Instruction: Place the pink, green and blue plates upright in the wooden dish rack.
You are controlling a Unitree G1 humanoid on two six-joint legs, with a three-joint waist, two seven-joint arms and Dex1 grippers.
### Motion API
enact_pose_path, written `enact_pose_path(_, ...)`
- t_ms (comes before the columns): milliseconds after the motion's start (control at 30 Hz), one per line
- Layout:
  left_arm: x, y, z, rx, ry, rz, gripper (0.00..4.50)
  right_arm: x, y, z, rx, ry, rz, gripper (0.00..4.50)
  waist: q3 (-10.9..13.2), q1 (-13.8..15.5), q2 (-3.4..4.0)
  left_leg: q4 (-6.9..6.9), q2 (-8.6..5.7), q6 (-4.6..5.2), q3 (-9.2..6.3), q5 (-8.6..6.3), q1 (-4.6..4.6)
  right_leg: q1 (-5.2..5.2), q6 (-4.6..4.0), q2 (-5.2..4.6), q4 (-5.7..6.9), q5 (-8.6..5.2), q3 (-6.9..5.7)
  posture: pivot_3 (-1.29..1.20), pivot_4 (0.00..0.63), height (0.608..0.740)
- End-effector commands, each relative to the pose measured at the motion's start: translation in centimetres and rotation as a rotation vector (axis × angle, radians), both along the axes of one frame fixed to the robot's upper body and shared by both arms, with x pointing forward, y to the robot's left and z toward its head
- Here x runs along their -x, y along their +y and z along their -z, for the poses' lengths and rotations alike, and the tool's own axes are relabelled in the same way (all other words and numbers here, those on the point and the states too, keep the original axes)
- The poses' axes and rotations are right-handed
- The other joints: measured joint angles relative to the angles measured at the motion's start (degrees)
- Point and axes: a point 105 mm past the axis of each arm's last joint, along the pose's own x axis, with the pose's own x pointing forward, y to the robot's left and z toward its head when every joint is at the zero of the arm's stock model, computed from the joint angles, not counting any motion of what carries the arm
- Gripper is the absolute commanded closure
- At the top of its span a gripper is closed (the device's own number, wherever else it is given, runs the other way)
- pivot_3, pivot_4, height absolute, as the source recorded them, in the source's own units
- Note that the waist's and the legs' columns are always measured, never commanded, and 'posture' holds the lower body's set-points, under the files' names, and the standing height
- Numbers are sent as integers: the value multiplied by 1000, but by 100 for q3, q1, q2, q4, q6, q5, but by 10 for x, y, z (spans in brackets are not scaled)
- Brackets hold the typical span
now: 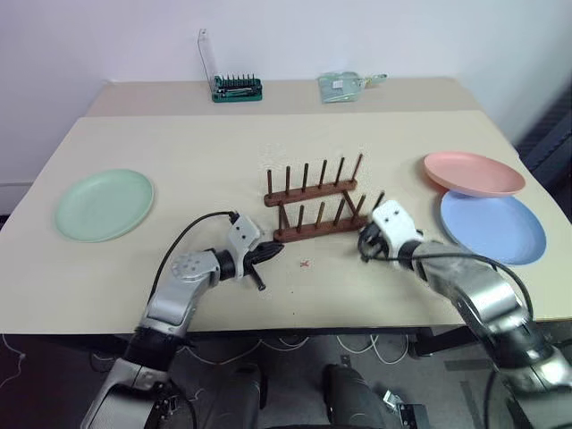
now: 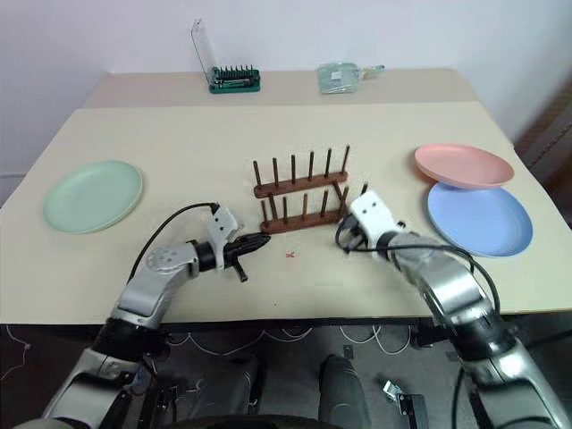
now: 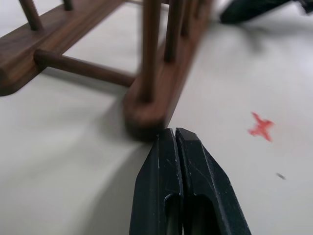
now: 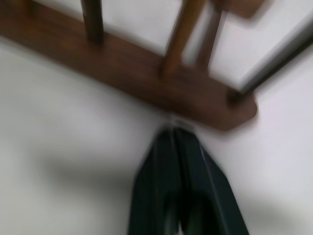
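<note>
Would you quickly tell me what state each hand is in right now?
Left hand: closed, holding nothing, tip by the wooden dish rack end.
Right hand: closed, holding nothing, tip at the rack's other end.

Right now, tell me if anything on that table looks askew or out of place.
The pink plate rests tilted, its edge overlapping the blue plate. The green plate lies flat and alone on the other side. The rack sits at a slight angle, empty. Nothing is spilled or broken.
</note>
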Motion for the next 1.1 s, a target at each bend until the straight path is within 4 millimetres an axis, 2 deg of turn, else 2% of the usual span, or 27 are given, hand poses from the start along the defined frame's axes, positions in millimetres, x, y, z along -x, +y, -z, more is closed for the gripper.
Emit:
enact_pose_path(33, -8, 3, -6, -10, -48, -30, 4463, -7, -27, 51, 80, 72, 72, 4500, -6, -26, -10, -5, 0, 0, -2, 0, 20, 18, 2, 0, 0, -1, 0, 0, 150, 740)
enact_pose_path(167, -13, 3, -7, -15, -69, -46, 4463, -17, -27, 61, 82, 34, 80, 4500, -53, -70, -40, -14, -1, 4, -9, -4, 54, 53, 8, 0, -6, -6, 0, 0, 150, 740)
enact_pose_path(300, -16, 5, -7, -13, -75, -68, 4463, -12, -23, 70, 75, 32, 33, 4500, -85, -70, -40, -10, -2, 4, -15, -4, 56, 60, 8, 2, -6, -6, 0, 0, 150, 740)
enact_pose_path(400, -17, 6, -6, -12, -76, -72, 4463, -8, -27, 70, 75, 26, 18, 4500, -86, -57, -38, -11, -3, 4, -20, -4, 55, 59, 8, 2, -5, -7, -2, 0, 150, 740)
enact_pose_path(600, -20, 9, -7, -15, -78, -75, 4463, -7, -25, 49, 27, -49, -71, 4500, -87, -52, -37, -14, -6, 3, -26, -5, 52, 59, 9, 1, -6, -8, -5, 0, 150, 740)
enact_pose_path(833, -24, 18, -8, -24, -83, -77, 4463, -16, -26, 19, -86, -111, -80, 4500, -82, -73, -29, -17, -6, 3, -26, -5, 49, 51, 10, 0, -5, -8, -5, 0, 150, 740)
enact_pose_path(1100, -12, 33, -2, -1, -44, -81, 4463, -11, -15, 13, -101, -102, -143, 4500, -77, -94, -21, -24, -4, 3, -25, -5, 45, 39, 10, 1, -4, -8, -5, 0, 150, 740)
